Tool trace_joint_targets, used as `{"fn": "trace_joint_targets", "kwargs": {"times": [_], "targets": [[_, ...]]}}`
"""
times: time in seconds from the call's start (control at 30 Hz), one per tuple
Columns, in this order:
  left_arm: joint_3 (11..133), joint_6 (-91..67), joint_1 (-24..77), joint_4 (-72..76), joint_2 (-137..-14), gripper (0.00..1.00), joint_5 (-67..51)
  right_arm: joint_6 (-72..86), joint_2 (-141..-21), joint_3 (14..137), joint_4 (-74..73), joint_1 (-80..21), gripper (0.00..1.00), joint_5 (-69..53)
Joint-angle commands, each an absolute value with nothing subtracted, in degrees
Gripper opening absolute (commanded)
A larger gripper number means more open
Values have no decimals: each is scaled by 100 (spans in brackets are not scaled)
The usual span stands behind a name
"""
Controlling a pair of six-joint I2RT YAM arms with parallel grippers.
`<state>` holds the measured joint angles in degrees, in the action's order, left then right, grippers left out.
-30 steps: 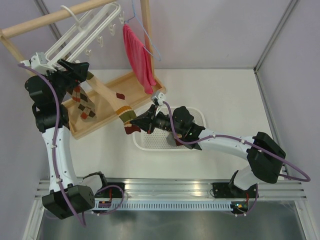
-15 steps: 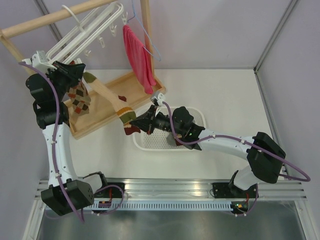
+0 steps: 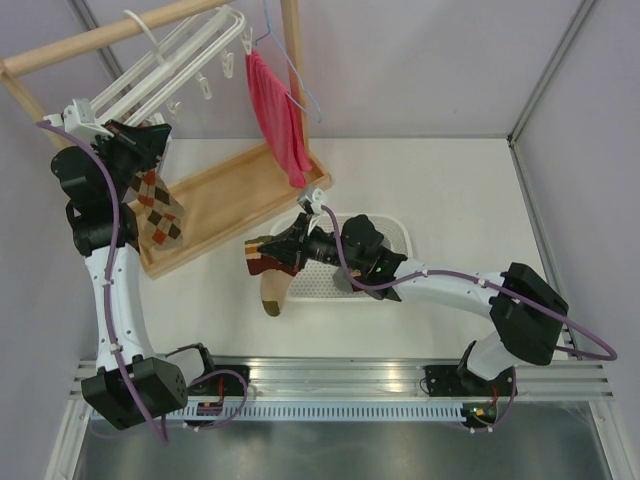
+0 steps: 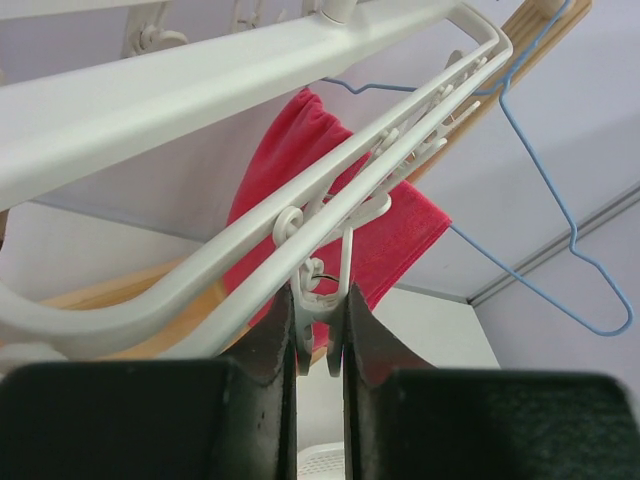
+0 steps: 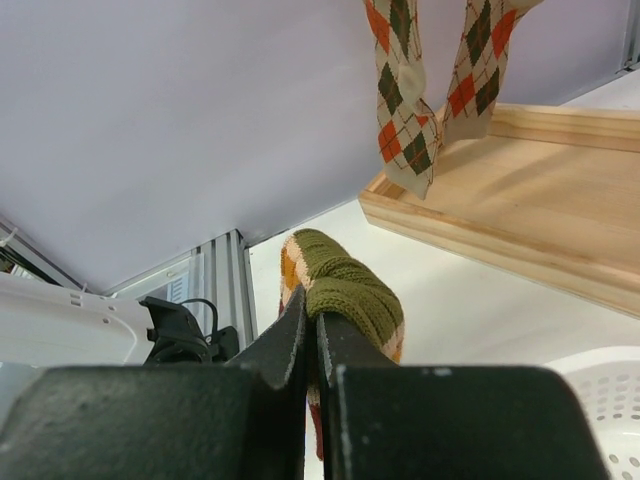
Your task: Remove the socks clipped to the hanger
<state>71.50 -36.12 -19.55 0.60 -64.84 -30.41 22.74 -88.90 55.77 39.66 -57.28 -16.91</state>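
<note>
Just under the hanger [image 4: 200, 90], the left gripper [image 4: 320, 312] pinches a clip [image 4: 320, 285]; the right gripper [image 5: 312, 312] clamps a soft, light sock [image 5: 348, 285], likely best grasped at its cuff.

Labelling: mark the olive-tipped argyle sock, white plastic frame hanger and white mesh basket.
olive-tipped argyle sock [image 5: 350, 290], right wrist view, olive end.
white plastic frame hanger [image 4: 200, 100], left wrist view, bar.
white mesh basket [image 3: 310, 286], top view, floor.

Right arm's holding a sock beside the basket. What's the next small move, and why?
Probably swing the right gripper over the white basket and open it: the sock dangles clear of the hanger, held only by that gripper.
</note>
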Motion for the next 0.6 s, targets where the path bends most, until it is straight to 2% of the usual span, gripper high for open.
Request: {"fn": "trace_joint_targets", "kwargs": {"times": [0.0,0.03,0.07,0.17,0.2,0.23,0.3,0.33,0.37,0.57], "targets": [[7155,-3771,-1986,255,-6407,5,-3068,2242,-8789,5555,4105,-5757,1,-1732],[7137,-3762,-1986,203,-6372,12,-3033,2215,-8746,5537,4009,-5757,1,-1671],[7119,-3744,-1986,72,-6355,35,-2989,2189,-8649,5528,3938,-5766,1,-1626],[7005,-3657,-1978,-253,-6249,71,-2813,2013,-8395,5476,3587,-5757,1,-1381],[6874,-3630,-1986,-307,-6206,74,-2708,1952,-8315,5423,3464,-5757,1,-1275],[6786,-3621,-1978,-386,-6075,89,-2655,1829,-8149,5397,3184,-5757,1,-1022],[6445,-3647,-1960,-544,-5916,90,-2505,1723,-7964,5257,2902,-5766,1,-687],[6303,-3647,-1943,-562,-5802,97,-2461,1618,-7763,5186,2674,-5757,1,-546],[6163,-3578,-1899,-589,-5583,100,-2365,1556,-7656,5133,2541,-5757,1,-188],[5283,-2858,-1451,-975,-4625,100,-1505,1091,-6672,4895,1416,-5748,1,1211]]}}
